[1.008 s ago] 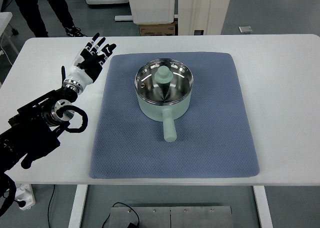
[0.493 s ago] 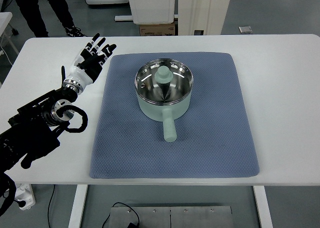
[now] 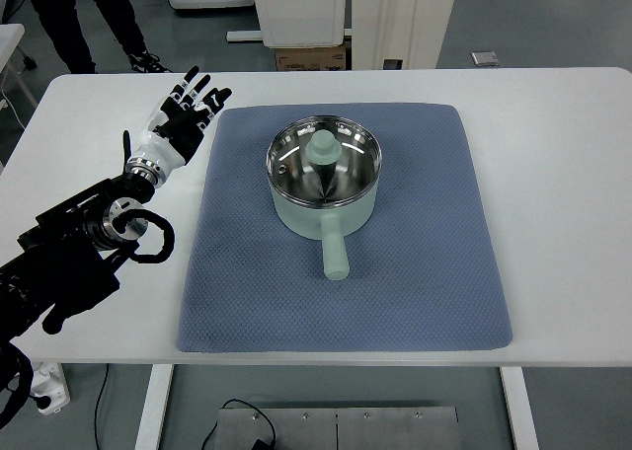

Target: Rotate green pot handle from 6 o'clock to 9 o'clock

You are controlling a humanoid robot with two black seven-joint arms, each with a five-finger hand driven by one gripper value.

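Observation:
A pale green pot (image 3: 324,182) with a steel inside and a round green knob sits upright on a blue mat (image 3: 346,272). Its green handle (image 3: 334,248) points toward the near edge, at about 6 o'clock. My left hand (image 3: 180,119) is above the white table to the left of the mat's far corner, fingers spread and empty, well apart from the pot. The right arm is out of sight.
The white table (image 3: 553,134) carries the mat. A person's legs (image 3: 89,16) stand beyond the far left corner. A white cabinet (image 3: 296,6) and a cardboard box (image 3: 311,57) stand behind the table.
My left hand has hardly moved. The pot has not moved.

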